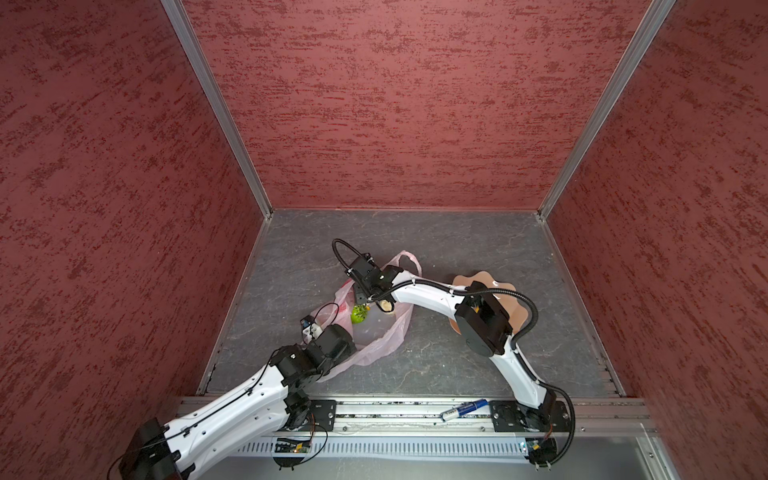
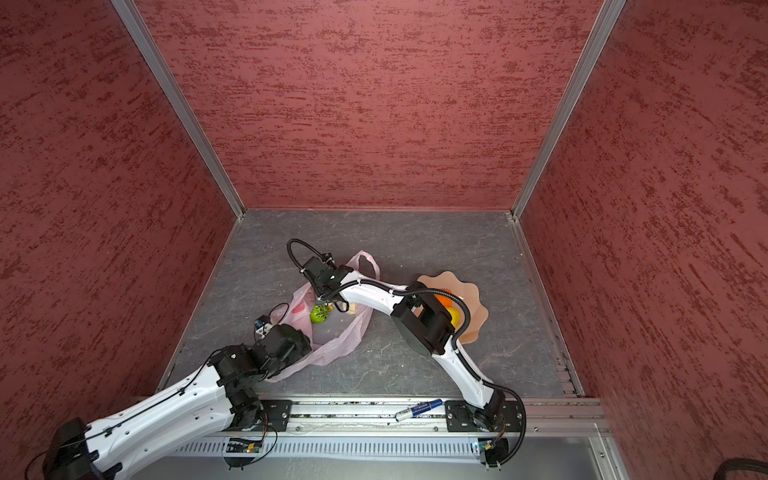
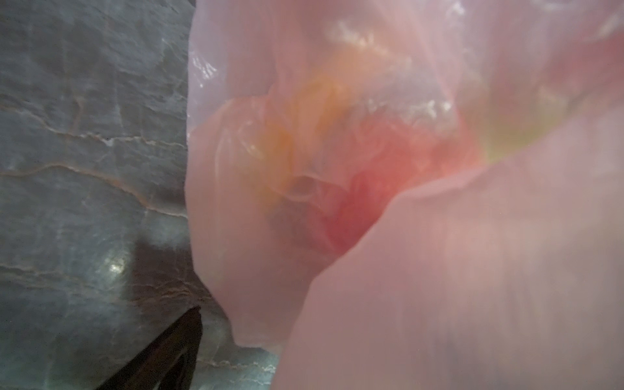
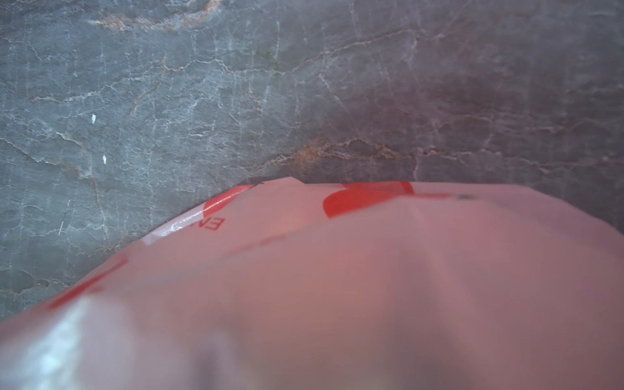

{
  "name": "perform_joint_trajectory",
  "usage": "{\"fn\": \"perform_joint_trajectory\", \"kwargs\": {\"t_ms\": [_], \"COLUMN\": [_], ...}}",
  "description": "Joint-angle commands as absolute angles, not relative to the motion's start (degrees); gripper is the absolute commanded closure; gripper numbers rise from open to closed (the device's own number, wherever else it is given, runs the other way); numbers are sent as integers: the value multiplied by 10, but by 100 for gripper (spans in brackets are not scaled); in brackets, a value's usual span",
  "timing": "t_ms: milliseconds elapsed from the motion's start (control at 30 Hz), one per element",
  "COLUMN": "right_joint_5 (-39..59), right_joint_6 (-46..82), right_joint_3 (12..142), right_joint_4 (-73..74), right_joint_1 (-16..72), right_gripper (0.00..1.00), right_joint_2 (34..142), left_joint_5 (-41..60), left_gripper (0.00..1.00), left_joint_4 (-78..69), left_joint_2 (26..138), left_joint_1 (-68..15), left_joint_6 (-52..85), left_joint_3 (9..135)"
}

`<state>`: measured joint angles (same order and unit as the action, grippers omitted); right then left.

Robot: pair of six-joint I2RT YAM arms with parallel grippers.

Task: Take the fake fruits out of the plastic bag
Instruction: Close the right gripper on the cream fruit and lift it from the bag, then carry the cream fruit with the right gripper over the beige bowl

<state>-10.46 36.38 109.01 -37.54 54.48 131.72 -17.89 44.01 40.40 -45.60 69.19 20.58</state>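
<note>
The pale pink plastic bag [image 1: 376, 336] [image 2: 336, 336] lies open mid-table. Inside it, both top views show a green textured ball [image 1: 359, 314] [image 2: 319, 313] and a cream piece [image 1: 386, 306] [image 2: 352, 307]. My right gripper [image 1: 365, 301] reaches down into the bag's mouth just above the green ball. Bag film [image 4: 337, 287] with red print hides its jaws. My left gripper [image 1: 338, 336] is at the bag's near edge. One dark finger [image 3: 172, 351] shows outside the film [image 3: 439, 270], far to the side. A red blur [image 3: 354, 209] and an orange blur [image 3: 317, 111] show through the film.
A peach petal-edged bowl [image 2: 473, 299] [image 1: 498, 284] stands right of the bag, partly behind my right arm's elbow, holding an orange fruit [image 2: 444, 300] and a yellow one [image 2: 454, 316]. A blue and white marker [image 1: 463, 409] lies on the front rail. Red walls enclose three sides.
</note>
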Motion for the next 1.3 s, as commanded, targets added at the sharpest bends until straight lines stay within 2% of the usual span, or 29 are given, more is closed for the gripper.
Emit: {"fn": "perform_joint_trajectory", "kwargs": {"t_ms": [0,233,733,1000,1267], "right_joint_5": [-107,-100,12,-10,-135], "right_joint_6": [357,349,320,322,338], "right_joint_3": [1080,1052,902,850,804], "right_joint_4": [-362,-358,-322,-351,-438], "right_joint_1": [541,551,568,568,532], "right_gripper": [66,71,74,75,77], "right_joint_2": [1260,1212,1044,945,811], "left_joint_5": [-181,-181,-179,-179,-182], "left_gripper": [1,1,1,1,1], "left_joint_4": [438,432,424,422,427], "left_joint_2": [405,409,416,426,426], "left_joint_1": [-453,-453,-453,-454,-455], "left_joint_6": [694,694,693,685,682], "left_joint_3": [207,208,209,217,221]}}
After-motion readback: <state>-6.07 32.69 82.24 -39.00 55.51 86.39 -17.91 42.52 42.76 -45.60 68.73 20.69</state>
